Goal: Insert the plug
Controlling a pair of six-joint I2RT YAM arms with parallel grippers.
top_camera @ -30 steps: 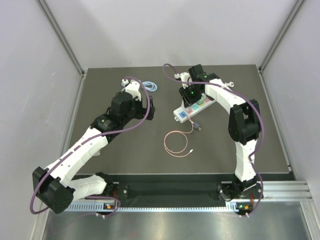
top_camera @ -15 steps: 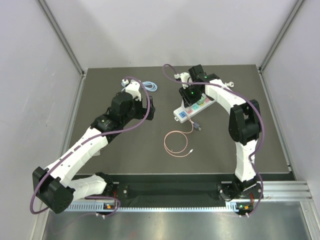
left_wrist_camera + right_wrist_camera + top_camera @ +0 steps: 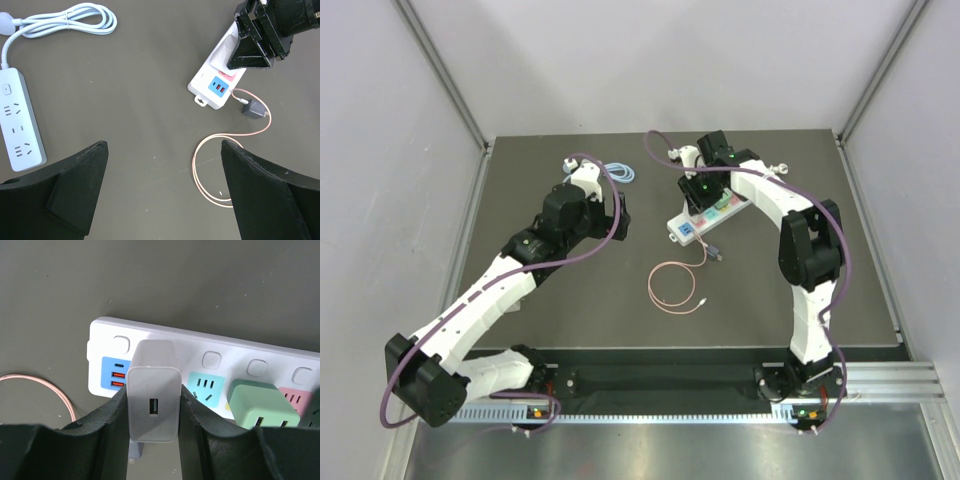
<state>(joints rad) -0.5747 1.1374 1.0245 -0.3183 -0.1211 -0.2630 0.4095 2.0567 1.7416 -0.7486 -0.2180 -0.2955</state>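
Note:
My right gripper is shut on a white USB charger plug, holding it upright over the white power strip, at the socket between the blue USB panel and a teal socket. Whether its pins are in the socket is hidden. The strip lies at the table's back centre, under the right gripper. It also shows in the left wrist view. My left gripper is open and empty, hovering over bare table left of the strip.
A green adapter sits in the strip right of the teal socket. A pink cable with a grey adapter loops in front of the strip. A second white strip with a coiled pale blue cord lies back left.

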